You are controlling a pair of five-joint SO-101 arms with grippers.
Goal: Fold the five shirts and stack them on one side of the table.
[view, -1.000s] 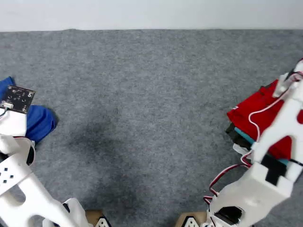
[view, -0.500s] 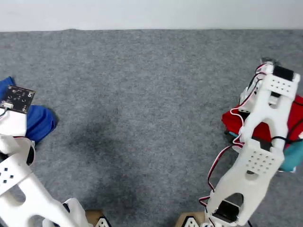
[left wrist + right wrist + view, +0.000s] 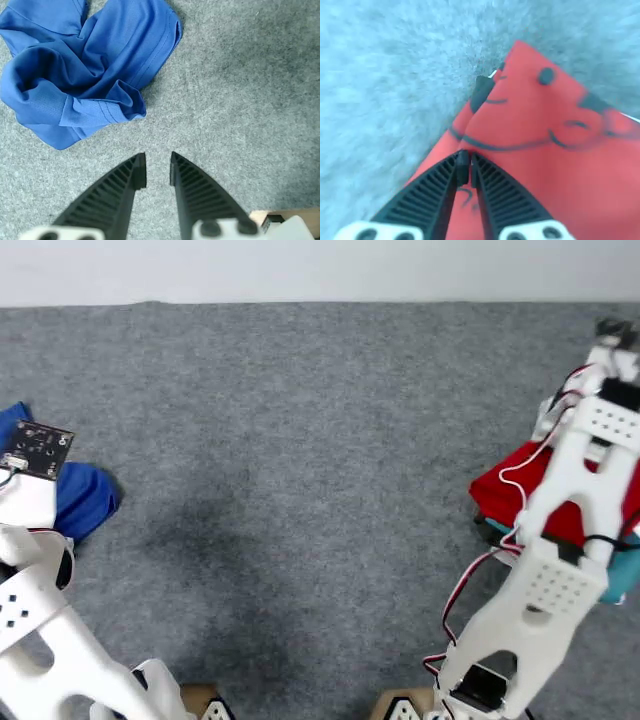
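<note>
Grey felt covers the table (image 3: 300, 440) in the high view. A blue shirt (image 3: 88, 498) lies crumpled at one side edge, partly under the left arm (image 3: 40, 620), which rises from the near edge and ends above that shirt. At the opposite side edge we see a stack (image 3: 622, 578) of folded shirts. A red shirt (image 3: 505, 488) is on top, with a teal layer and a dark layer showing under it. The right arm (image 3: 560, 530) stretches from the near edge across the stack towards the table's far side, and a red and a white cable loop beside it.

From the left wrist, the blue shirt (image 3: 85, 70) is an unfolded heap with deep creases and a stitched hem turned up. The left gripper (image 3: 157, 167) hangs over bare felt just beside the heap. Its two dark ribbed fingers are parted by a small gap with nothing between them.

From the right wrist, the red shirt (image 3: 545, 150) lies flat with a dark line drawing across it, and one corner of it points onto the felt. The right gripper (image 3: 466, 165) sits over the shirt close to its edge, its fingers drawn together until the tips almost meet. We cannot tell whether any cloth is pinched between them.
</note>
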